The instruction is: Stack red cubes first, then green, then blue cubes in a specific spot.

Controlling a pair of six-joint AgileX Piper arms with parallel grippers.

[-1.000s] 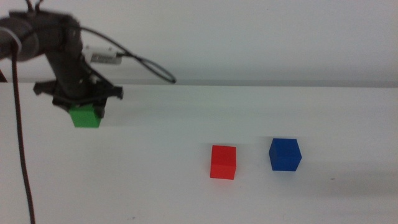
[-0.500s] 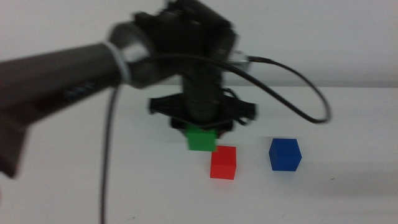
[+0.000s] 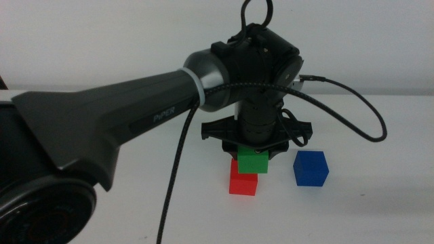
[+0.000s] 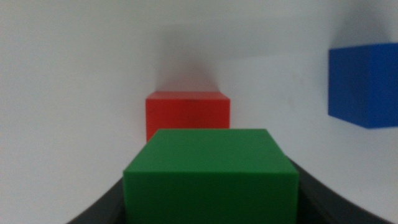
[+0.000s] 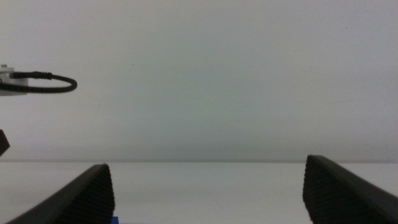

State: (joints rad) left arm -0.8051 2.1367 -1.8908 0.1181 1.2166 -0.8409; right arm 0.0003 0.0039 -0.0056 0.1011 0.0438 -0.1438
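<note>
Open desk [image 3: 135, 203] left of red cube [image 3: 242, 184]; blue cube [image 3: 311, 168] near on right; left arm [image 3: 135, 115] blocking overhead access.

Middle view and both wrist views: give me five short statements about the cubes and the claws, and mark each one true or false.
1. The left claw is shut on the small matte green cube. True.
2. The green cube is directly over the small matte red cube, close to its top. True.
3. The small matte deep-blue cube is stacked on the red cube. False: it sits on the white table, apart from the red cube.
4. The right claw holds the blue cube. False: its jaws are open and empty.
5. The red cube lies between the blue cube and the right arm. False: the blue cube is on that side.
</note>
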